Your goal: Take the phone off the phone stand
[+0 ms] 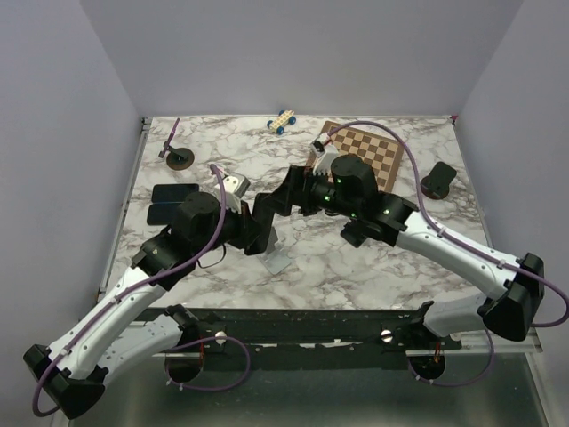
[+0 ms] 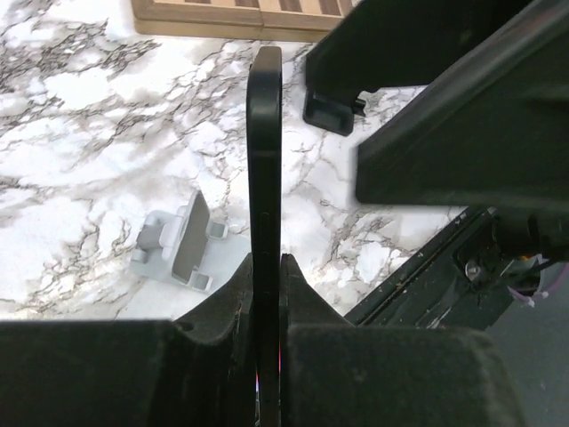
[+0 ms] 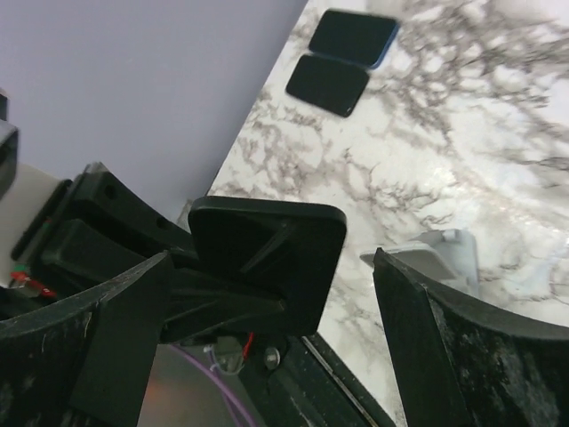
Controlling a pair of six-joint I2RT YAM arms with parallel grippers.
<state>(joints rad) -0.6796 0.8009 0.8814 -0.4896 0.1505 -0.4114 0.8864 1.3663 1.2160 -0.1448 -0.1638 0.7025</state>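
Pinching the phone edge-on between narrowed fingers, the left gripper holds it raised clear of the grey phone stand. The right gripper gapes wide above the stand, holding nothing. A firm pinch and a straight carry away from the stand look wisest.

Marble table; plain lavender walls.

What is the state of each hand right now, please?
Left hand: closed on the phone.
Right hand: open, holding nothing.
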